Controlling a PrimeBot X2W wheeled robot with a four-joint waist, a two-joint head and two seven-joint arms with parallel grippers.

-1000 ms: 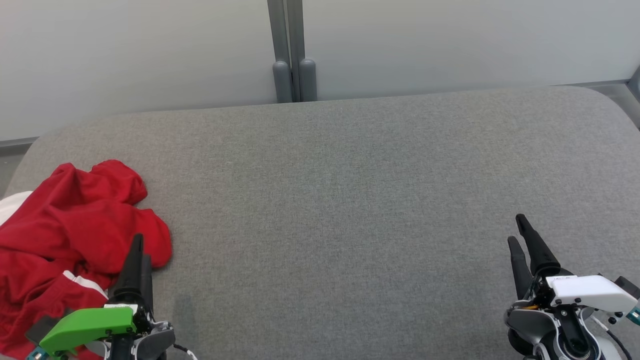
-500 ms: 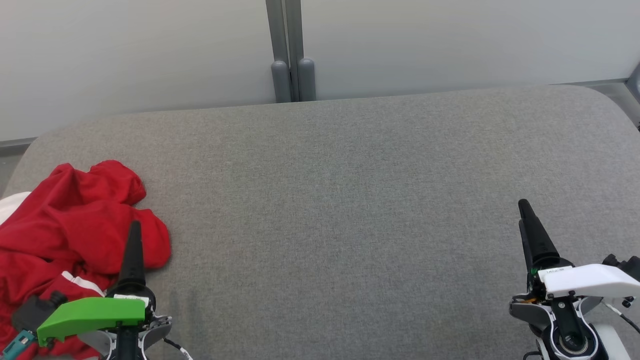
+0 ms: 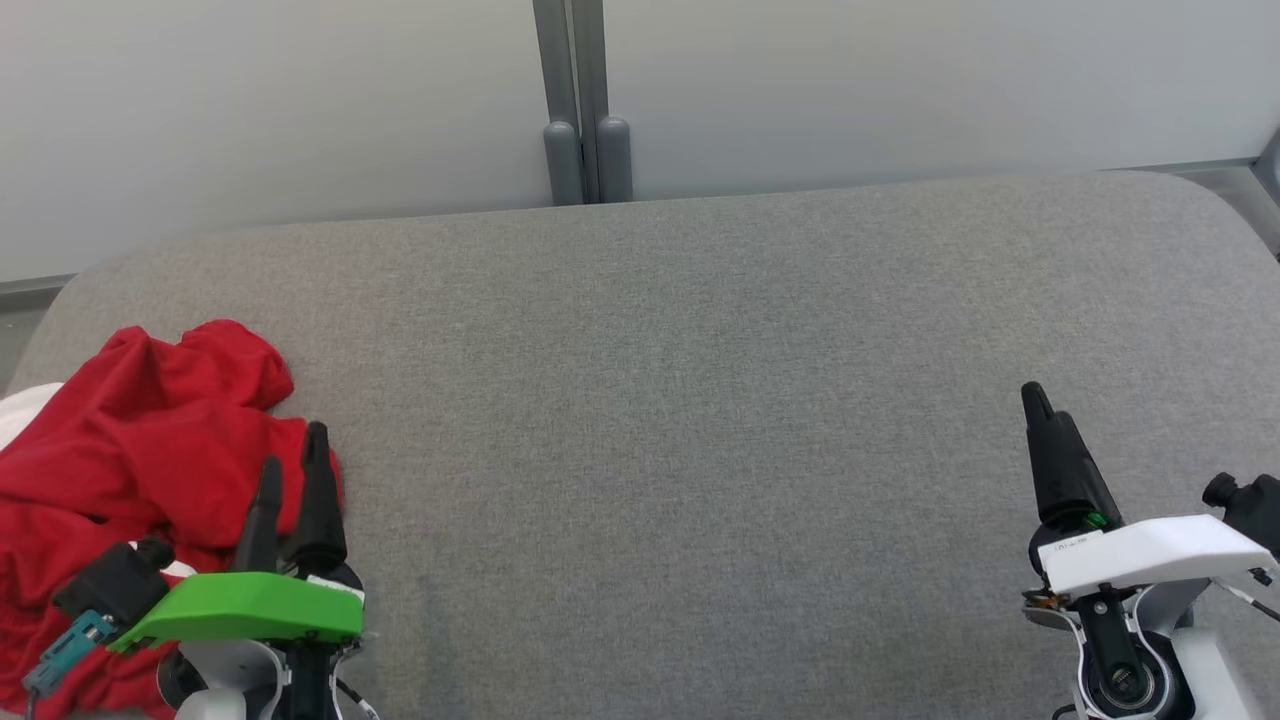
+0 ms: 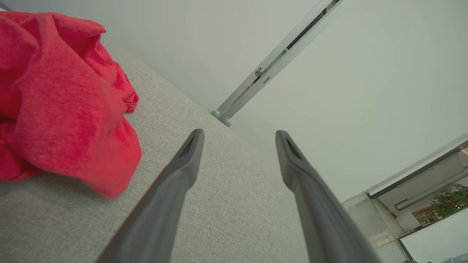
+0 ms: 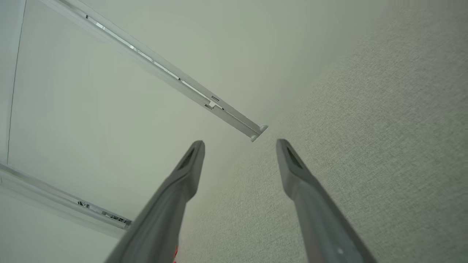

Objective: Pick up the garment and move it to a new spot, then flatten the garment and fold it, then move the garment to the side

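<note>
Just beside the red garment (image 4: 65, 109), parted left fingers (image 4: 173, 190), empty

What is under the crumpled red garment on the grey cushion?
The red garment rests on the grey cushion. A white patch pokes out at its left edge; whether that is another cloth or part of it is hidden by the folds.

The head camera looks forward and down on the cushion (image 3: 700, 400), with the garment (image 3: 130, 440) at eight o'clock. Both wrist cameras sit low and close over the cushion, facing the wall post (image 3: 585, 150), which all views share.
</note>
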